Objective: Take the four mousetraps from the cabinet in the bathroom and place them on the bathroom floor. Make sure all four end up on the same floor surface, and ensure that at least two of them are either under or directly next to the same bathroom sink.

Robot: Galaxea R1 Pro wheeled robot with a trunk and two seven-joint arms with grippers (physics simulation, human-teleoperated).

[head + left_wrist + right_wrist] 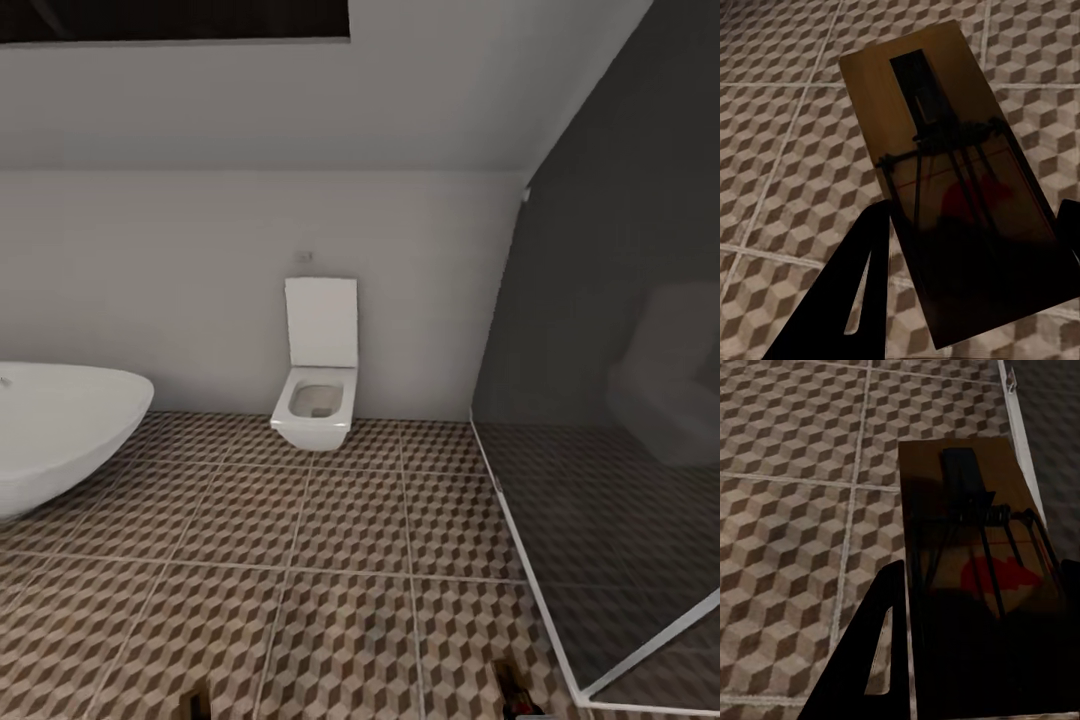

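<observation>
The left hand (967,247) is gripping a mousetrap (945,172): in the left wrist view its two dark fingers (859,292) are sitting one on each long side of the brown wooden board, which is sticking out past them and hanging above the bathroom floor (780,150). The trap's dark wire frame and its red mark are facing the camera, with a dark metal plate lying toward the board's far end.

The right hand (982,637) is gripping a second mousetrap (967,547) in the same way, one dark finger (874,652) showing clearly on one side of the board and only a sliver of the other at the picture's edge. This board is also being held clear of the cube-patterned tiles, and its far corner is hanging near the white strip (1020,435) that is edging the darker area beside the tiled floor.

In the head view the robot is looking across the bathroom floor (340,560) toward a pale wall. A white square toilet (316,385) with its lid up is hanging on that wall at the far edge of the floor. The rounded end of a white bathtub (60,430) is reaching in at the floor's left edge. A dark glass enclosure (610,400) with a white frame is closing off the floor's right side. Small dark tips of the two hands are peeking up at the near edge of the floor.
</observation>
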